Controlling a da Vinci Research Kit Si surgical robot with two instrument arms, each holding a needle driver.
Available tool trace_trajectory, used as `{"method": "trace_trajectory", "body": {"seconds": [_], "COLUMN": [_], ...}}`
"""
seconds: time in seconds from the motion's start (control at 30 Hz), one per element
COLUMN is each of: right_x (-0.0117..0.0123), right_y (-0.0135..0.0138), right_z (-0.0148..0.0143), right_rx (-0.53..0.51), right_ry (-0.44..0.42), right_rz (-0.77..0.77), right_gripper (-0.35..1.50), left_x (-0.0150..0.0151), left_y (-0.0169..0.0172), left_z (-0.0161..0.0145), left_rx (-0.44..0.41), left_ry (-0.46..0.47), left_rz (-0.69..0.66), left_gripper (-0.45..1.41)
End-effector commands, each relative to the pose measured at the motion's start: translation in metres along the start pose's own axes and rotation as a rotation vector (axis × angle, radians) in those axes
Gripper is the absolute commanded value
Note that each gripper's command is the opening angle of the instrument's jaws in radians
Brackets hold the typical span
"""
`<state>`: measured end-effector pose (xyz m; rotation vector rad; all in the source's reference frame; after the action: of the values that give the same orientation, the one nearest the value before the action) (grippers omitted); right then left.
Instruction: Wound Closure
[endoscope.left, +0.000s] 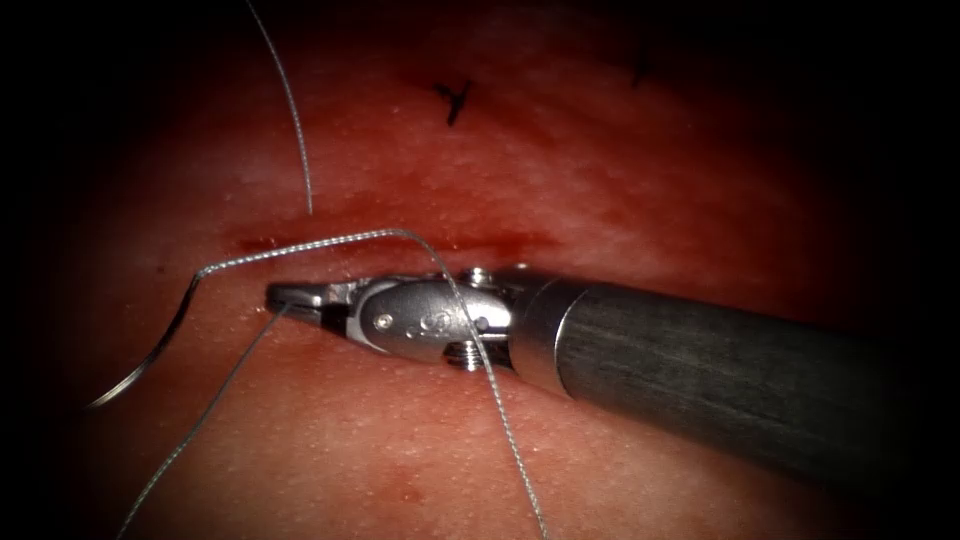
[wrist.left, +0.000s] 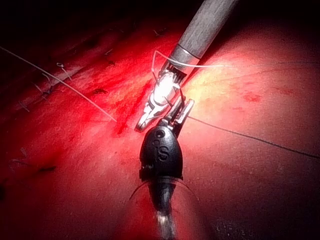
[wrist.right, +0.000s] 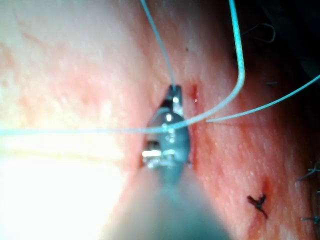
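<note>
Gripping thread (endoscope.left: 262, 330), right claw (endoscope.left: 290, 298), needle (endoscope.left: 165, 335) leftward

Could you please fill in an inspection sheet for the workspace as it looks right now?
Surface: tissue with a cut, and red fluid along it.
Job's things: needle is near the cut's left end, held by the left tool and apparently not in the tissue. Its thread arcs over the right tool.
Clutter: finished stitches above the cut.
Grippers: right tool is shut on the thread at its tip. Left tool is close by; it holds the needle.
Cables: nothing seen.
Surroundings: nothing seen.
</note>
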<state>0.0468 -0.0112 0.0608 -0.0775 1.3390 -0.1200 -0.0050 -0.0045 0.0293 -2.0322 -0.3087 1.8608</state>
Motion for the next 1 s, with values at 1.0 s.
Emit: {"method": "trace_trajectory", "body": {"seconds": [1.0], "right_x": [0.0149], "right_y": [-0.0076], "right_z": [-0.0022], "right_rx": [0.176], "right_ry": [0.212], "right_rz": [-0.026], "right_gripper": [-0.28], "left_x": [-0.0006], "left_y": [-0.0004], "left_z": [0.0008], "left_rx": [0.000], "left_ry": [0.002], "left_rz": [0.001], "left_gripper": [-0.45]}}
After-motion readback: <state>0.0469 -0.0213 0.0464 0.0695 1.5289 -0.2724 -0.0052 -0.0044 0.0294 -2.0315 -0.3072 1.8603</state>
